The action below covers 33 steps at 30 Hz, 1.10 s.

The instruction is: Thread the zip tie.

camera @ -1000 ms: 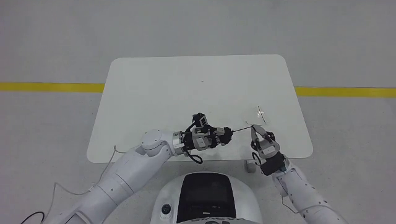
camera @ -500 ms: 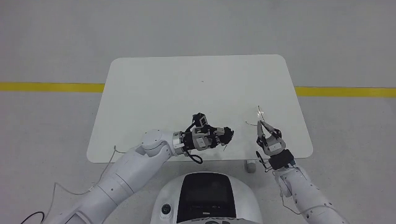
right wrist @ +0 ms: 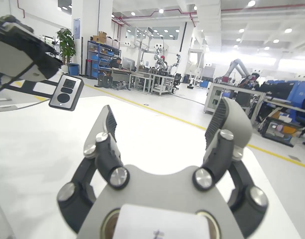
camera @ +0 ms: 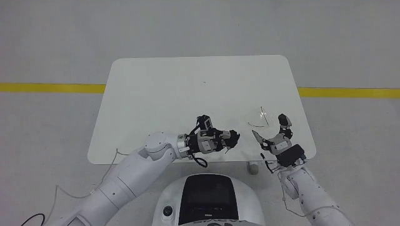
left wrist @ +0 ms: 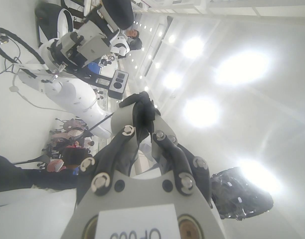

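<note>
My left gripper [camera: 229,138] hovers over the table's near edge, shut on a black zip tie [left wrist: 140,105]. The tie is bunched between the fingertips of that gripper [left wrist: 142,125], and thin black strands trail from it. My right gripper [camera: 270,129] stands open a short way to the right, near the table's front right corner. In its own wrist view the right gripper [right wrist: 167,115] has nothing between its ribbed pads. The left gripper [right wrist: 20,58] shows there too, farther off.
The white table [camera: 187,88] is bare across its middle and far side. Two thin dark strands lie on it just beyond the right gripper. A small grey piece [camera: 252,168] sits at the front edge between the arms.
The right gripper, shut by the zip tie's free end a second ago, has drawn away to the right and opened. The black strand between the grippers is gone from sight.
</note>
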Tool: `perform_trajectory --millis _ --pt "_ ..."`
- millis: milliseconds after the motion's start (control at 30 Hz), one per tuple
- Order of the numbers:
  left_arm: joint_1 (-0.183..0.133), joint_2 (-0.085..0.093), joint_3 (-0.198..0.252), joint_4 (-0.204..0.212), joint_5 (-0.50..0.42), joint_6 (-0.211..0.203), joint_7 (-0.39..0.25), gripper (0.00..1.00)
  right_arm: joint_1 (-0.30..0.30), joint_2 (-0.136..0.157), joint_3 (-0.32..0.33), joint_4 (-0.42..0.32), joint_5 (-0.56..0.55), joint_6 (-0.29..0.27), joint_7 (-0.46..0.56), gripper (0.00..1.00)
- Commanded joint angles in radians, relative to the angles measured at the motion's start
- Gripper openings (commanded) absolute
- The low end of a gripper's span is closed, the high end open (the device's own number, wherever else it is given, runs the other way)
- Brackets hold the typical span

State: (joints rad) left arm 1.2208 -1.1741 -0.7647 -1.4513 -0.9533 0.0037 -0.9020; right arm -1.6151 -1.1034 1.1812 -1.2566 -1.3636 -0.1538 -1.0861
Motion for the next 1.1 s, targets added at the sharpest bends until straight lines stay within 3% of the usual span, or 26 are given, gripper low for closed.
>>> perform_trajectory --millis 0,300,367,500,733,1067 --pt "0.011 0.002 -0.005 -0.027 -0.014 0.013 -0.007 0.0 -0.007 0.003 0.012 -0.004 0.047 -0.09 0.024 1.0" --pt "0.02 0.005 -0.012 -0.039 -0.012 0.015 0.001 0.0 -0.007 0.003 0.016 -0.006 0.054 -0.094 0.03 1.0" --pt "0.026 0.003 -0.019 -0.052 -0.059 0.031 0.021 0.0 -0.007 0.001 0.021 -0.019 0.082 -0.101 0.055 1.0" --pt "0.038 0.007 -0.051 -0.071 -0.141 0.07 0.002 0.0 -0.008 0.004 0.056 -0.039 0.122 -0.141 0.078 1.0" --pt "0.095 0.027 -0.11 -0.147 -0.172 0.092 -0.048 0.0 -0.047 0.012 0.115 -0.112 0.155 -0.181 0.095 1.0" --pt "0.095 0.027 -0.11 -0.147 -0.172 0.092 -0.048 0.0 -0.047 0.012 0.115 -0.112 0.155 -0.181 0.095 1.0"
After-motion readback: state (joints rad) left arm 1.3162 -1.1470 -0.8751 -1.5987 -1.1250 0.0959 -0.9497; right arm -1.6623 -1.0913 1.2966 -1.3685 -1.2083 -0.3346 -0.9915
